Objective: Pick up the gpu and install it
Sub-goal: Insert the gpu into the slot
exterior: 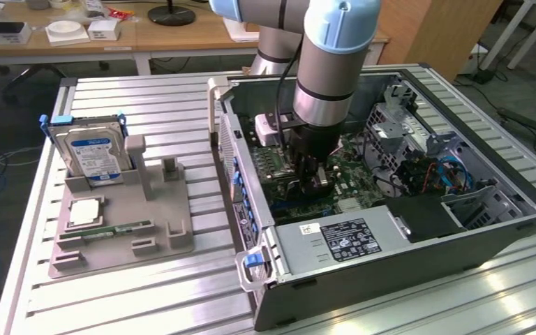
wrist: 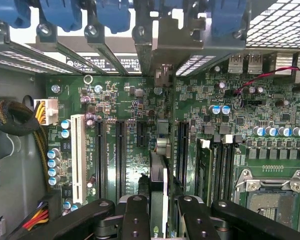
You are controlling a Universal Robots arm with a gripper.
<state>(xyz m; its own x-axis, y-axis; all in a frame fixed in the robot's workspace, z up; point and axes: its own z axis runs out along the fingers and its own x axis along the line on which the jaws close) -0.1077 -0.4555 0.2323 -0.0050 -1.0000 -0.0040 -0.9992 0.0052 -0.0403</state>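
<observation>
GPU, lower centre: thin, stiff, fragile card; your claw pinches its top edge. Hold edges only.

I see the open computer case lying on the slatted table, toward the exterior view's right. To its left, just beside it, sits the parts tray. A hard drive stands upright in the tray's far corner; a memory stick lies flat nearer the front. Inside the case, the motherboard covers the floor, with the power supply along the near wall. My arm reaches down into the case from above. From the wrist view, the gpu stands on edge between the gripper fingers, among the expansion slots. Behind the table stands a desk.
</observation>
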